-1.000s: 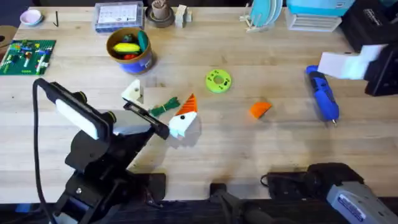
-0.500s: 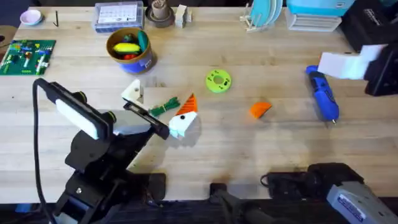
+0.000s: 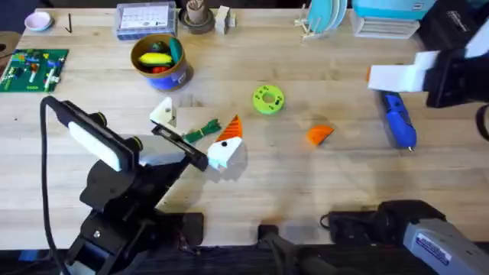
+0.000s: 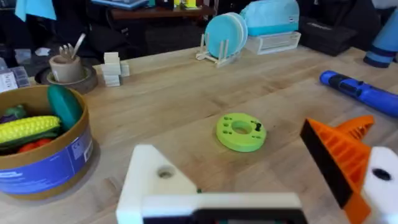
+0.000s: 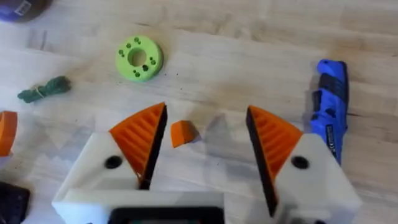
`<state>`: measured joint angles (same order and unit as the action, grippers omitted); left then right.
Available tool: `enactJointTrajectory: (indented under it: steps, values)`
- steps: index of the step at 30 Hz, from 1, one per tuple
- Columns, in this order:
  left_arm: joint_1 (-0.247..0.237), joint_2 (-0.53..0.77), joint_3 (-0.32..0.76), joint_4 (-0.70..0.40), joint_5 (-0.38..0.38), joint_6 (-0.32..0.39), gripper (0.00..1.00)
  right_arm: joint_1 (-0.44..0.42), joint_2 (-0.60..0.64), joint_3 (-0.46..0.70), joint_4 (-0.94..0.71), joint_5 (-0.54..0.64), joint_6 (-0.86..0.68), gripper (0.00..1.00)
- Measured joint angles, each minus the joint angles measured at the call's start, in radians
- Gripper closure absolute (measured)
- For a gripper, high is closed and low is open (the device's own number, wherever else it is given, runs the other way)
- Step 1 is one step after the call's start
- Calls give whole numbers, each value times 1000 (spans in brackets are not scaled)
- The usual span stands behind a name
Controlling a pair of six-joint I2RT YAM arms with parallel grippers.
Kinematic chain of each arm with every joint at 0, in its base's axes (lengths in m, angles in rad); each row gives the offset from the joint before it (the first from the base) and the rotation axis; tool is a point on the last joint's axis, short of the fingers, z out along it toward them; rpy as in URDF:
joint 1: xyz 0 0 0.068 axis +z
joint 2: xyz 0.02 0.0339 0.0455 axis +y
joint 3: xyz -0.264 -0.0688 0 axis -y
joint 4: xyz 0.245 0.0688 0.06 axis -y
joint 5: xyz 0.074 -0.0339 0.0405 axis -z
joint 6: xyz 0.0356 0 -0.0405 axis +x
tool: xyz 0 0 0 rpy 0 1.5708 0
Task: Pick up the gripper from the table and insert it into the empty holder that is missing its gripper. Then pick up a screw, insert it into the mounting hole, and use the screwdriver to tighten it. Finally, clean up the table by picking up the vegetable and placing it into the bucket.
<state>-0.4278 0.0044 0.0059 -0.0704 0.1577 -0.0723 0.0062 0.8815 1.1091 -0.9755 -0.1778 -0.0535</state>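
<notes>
At far right of the overhead view, the right gripper [image 3: 393, 76] has swung in toward the table centre since a second ago; it was parked further out by the edge. Its fingers are spread wide, nothing between them. Its wrist view looks down on the loose gripper [image 5: 183, 132], lying on bare wood between the green disc [image 5: 138, 58] and the screwdriver [image 5: 329, 111]. Judgement: approach for the first pick has begun; descent not started. Left gripper [image 4: 261, 186] unmoved near the vegetable [image 3: 202, 131]; one finger is a bare holder [image 4: 155, 183] with mounting hole [image 4: 165, 173]; spread, empty.
</notes>
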Motion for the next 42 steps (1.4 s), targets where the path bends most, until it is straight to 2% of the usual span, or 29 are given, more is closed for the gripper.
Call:
enactJointTrajectory:
  steps: [4, 14, 39, 42]
  values:
    - [0, 0, 0, 0, 0, 0, 8, 19, 40, 0, -28, -19, -3, 179]
    - [0, 0, 0, 0, 0, 0, 8, 117, 41, 0, -47, -33, -4, 180]
    - [0, 0, 0, 0, 4, 0, 8, 121, 41, -2, -121, -44, -19, 177]
    - [0, 0, 0, 6, 51, 0, 7, 140, 41, -17, -122, -39, -25, 177]
